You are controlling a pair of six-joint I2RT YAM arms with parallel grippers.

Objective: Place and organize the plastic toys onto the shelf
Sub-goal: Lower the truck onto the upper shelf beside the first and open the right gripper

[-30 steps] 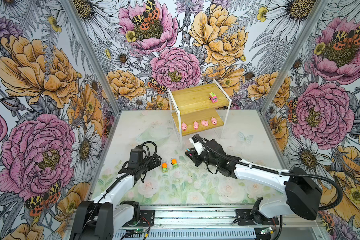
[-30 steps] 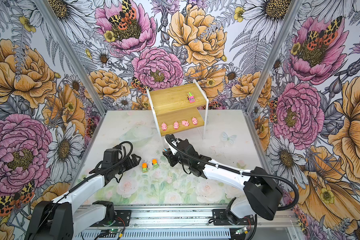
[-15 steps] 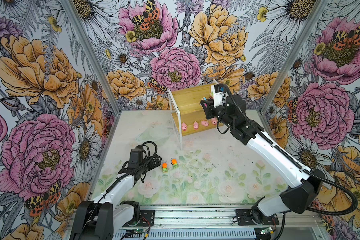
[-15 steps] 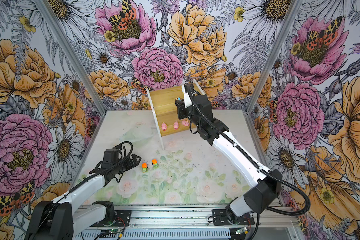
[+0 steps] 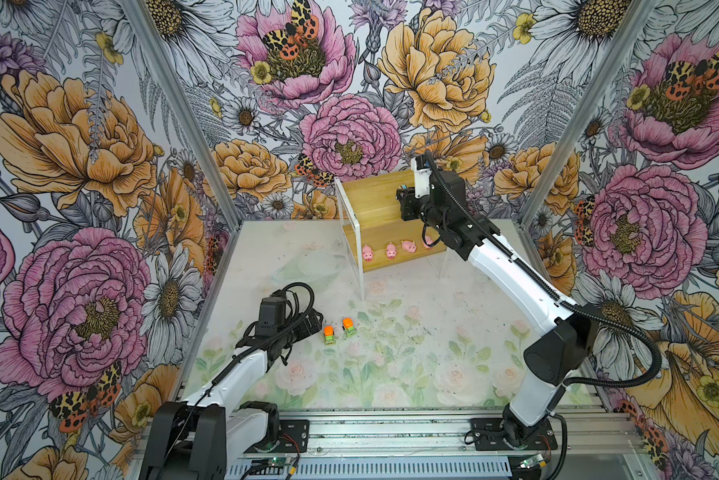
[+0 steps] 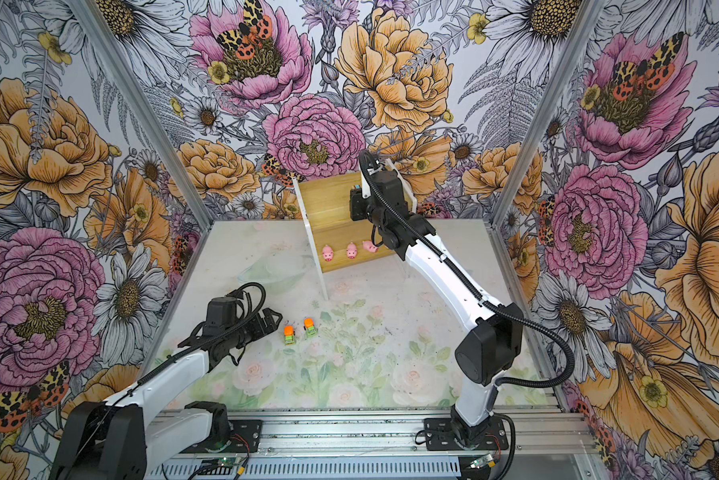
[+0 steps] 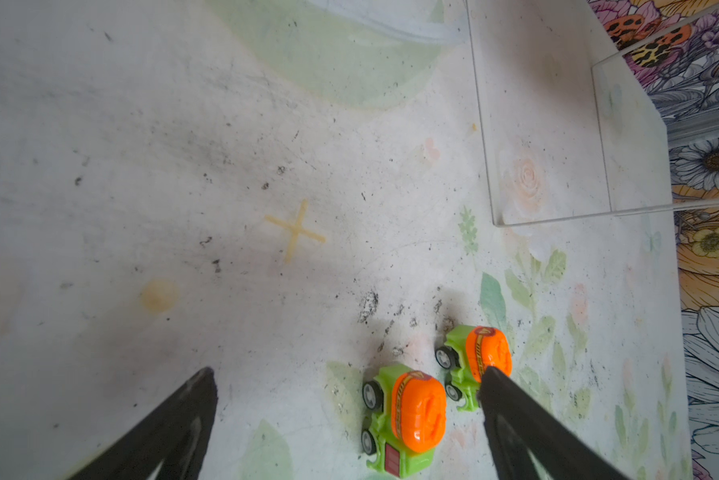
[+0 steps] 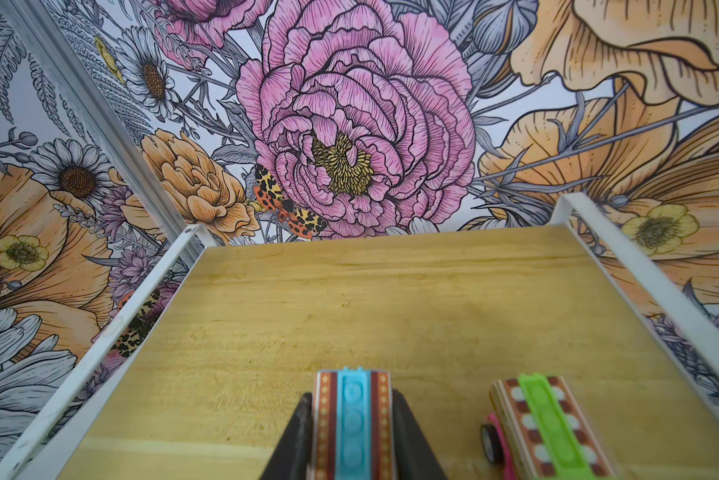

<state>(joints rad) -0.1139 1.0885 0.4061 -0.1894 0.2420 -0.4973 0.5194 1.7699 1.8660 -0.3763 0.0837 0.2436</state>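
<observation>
Gripping a blue-topped truck (image 8: pixel 351 419) at the top of the shelf (image 5: pixel 370 195)

The right gripper (image 8: pixel 351 401) is clamped on this pink truck, one black finger pressed against each of its sides, over the near edge of the upper board (image 8: pixel 349 299). Whether its wheels touch the wood cannot be told. Just beside it in the right wrist view, a green-topped truck (image 8: pixel 551 428), also pink, stands on the same board, apart from the gripper. In both top views the right arm reaches to the upper middle of the frame and hides most of both trucks.

On the lower board (image 5: pixel 378 236), four pink pigs (image 5: pixel 391 250) stand in a row. In a top view the rightmost one is half hidden behind the right arm.

Two orange-topped green trucks (image 5: pixel 329 333) sit side by side on the surface (image 5: pixel 391 374), in the lower middle of the frame and well apart from the shelf. The left gripper (image 6: pixel 274 320) lies low just to their left in both top views, its jaws spread wide and holding nothing. In the left wrist view the nearer truck sits between the two fingers, close to one finger (image 7: pixel 515 415), whose tip overlaps the farther truck. Whether that tip touches either truck cannot be told.
</observation>
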